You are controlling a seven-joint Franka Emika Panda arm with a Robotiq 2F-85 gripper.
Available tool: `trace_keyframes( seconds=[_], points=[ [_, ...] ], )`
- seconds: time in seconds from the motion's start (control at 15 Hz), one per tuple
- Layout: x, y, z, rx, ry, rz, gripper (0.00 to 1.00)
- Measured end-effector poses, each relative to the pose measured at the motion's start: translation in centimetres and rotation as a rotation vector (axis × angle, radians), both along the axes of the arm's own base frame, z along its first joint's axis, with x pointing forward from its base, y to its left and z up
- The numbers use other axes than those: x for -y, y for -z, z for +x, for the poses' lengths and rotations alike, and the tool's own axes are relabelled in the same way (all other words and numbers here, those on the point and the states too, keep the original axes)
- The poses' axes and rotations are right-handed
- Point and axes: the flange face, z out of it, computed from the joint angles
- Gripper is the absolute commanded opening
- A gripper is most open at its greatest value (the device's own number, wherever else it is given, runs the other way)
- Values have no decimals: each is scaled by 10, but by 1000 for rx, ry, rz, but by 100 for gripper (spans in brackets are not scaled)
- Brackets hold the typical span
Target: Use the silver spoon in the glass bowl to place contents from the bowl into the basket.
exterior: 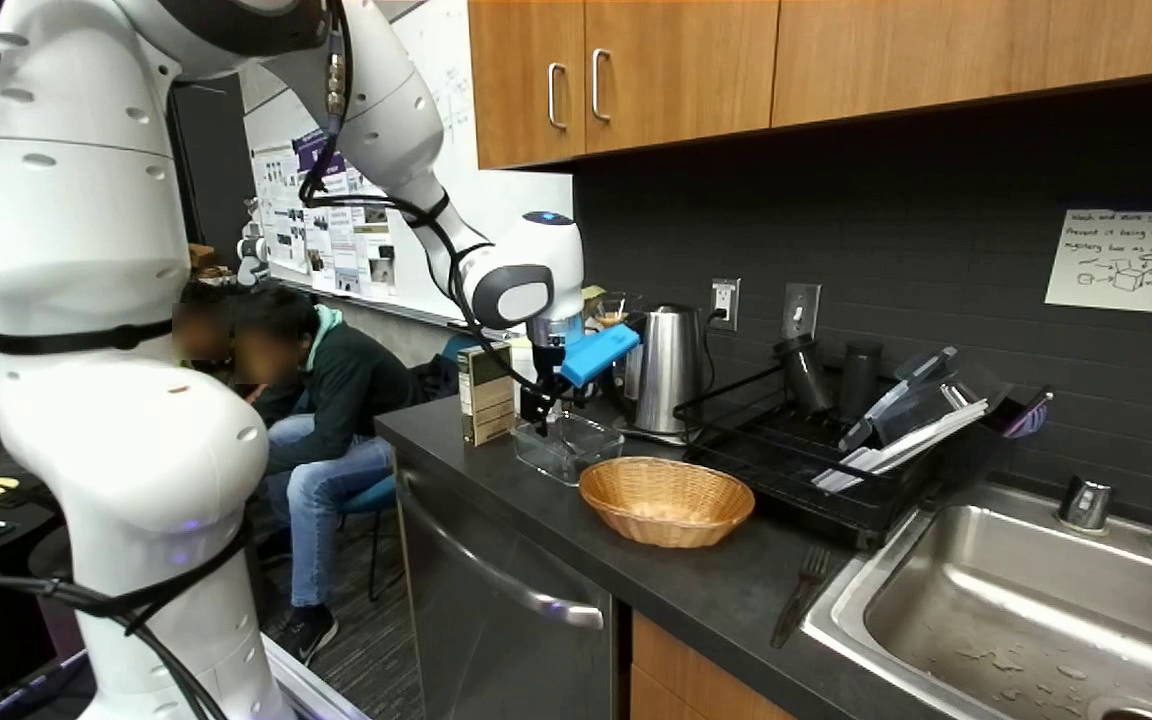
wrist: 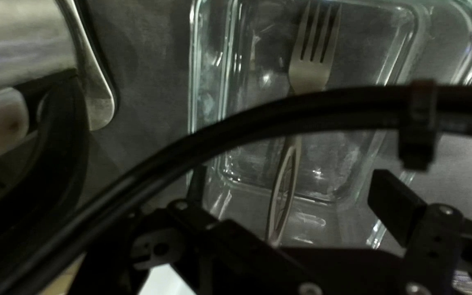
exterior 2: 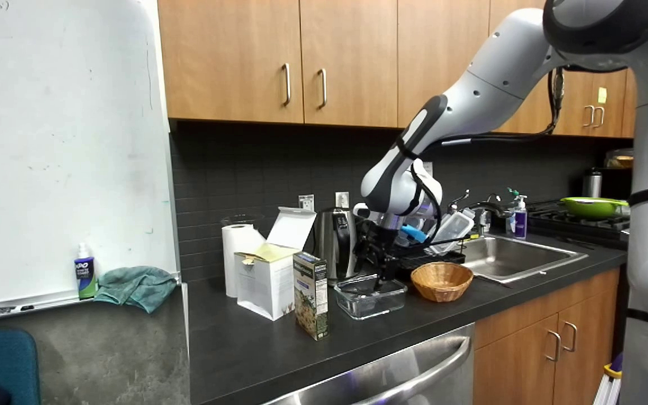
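The rectangular glass bowl (exterior: 548, 458) stands on the counter; it also shows in an exterior view (exterior 2: 372, 309) and in the wrist view (wrist: 195, 82). A silver fork (wrist: 309, 78) leans in the bowl, tines down in it and handle toward my gripper; no spoon shows. My gripper (wrist: 291, 180) is open, its fingers apart on either side of the fork's handle. In both exterior views the gripper (exterior: 544, 405) (exterior 2: 372, 270) points down at the bowl. The tan wicker basket (exterior: 671, 520) (exterior 2: 442, 289) sits beside the bowl, toward the sink, and is out of the wrist view.
A steel kettle (exterior: 669, 370) stands close behind the bowl. A food box (exterior 2: 311, 295) and an open white box (exterior 2: 265, 284) stand beside it. A black dish rack (exterior: 786, 480), another fork (exterior: 801, 595) and the sink (exterior: 1016, 600) lie past the basket. A cable crosses the wrist view.
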Motion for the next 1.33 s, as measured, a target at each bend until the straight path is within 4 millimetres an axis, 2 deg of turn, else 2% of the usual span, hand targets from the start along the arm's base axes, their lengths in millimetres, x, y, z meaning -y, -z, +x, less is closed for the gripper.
trace_keyframes(
  seconds=[1.33],
  points=[
    [-13,15,20,-55,-17,25,100]
  ],
)
